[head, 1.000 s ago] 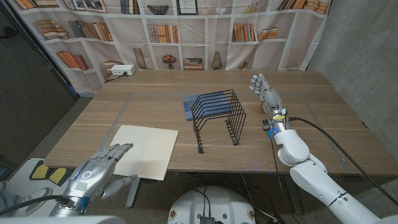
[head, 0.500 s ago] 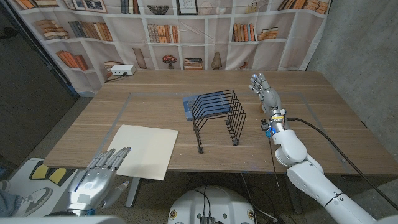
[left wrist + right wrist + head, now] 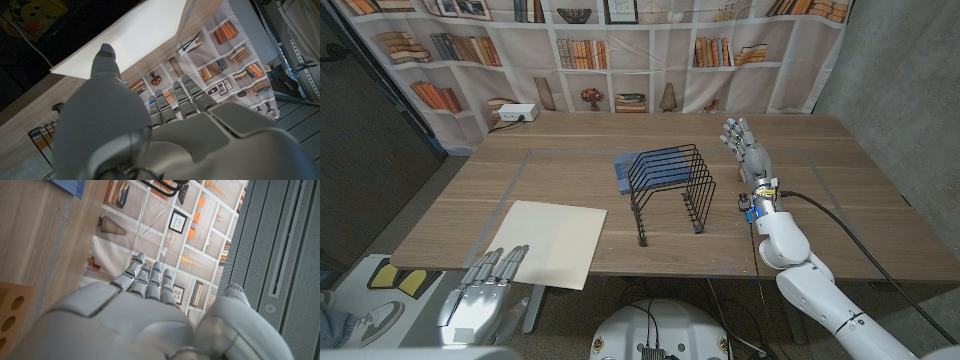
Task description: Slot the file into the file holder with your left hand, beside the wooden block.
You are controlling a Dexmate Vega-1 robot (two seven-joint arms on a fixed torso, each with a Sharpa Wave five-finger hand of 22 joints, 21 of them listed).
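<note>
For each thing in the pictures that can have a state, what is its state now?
file: flat on the table, near edge overhanging, not held
file holder: upright, slots empty
left hand: open, holds nothing, fingertips at the file's near edge
right hand: open, holds nothing

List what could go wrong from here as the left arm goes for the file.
1. The cream file lies flat and overhangs the table's near edge; the left robot hand, low by that corner and holding nothing, could knock it off.
2. The black wire file holder looks light; a stiff file pushed against its dividers might slide or tip it.
3. A blue item sits behind the holder, so a file pushed through could catch it.
</note>
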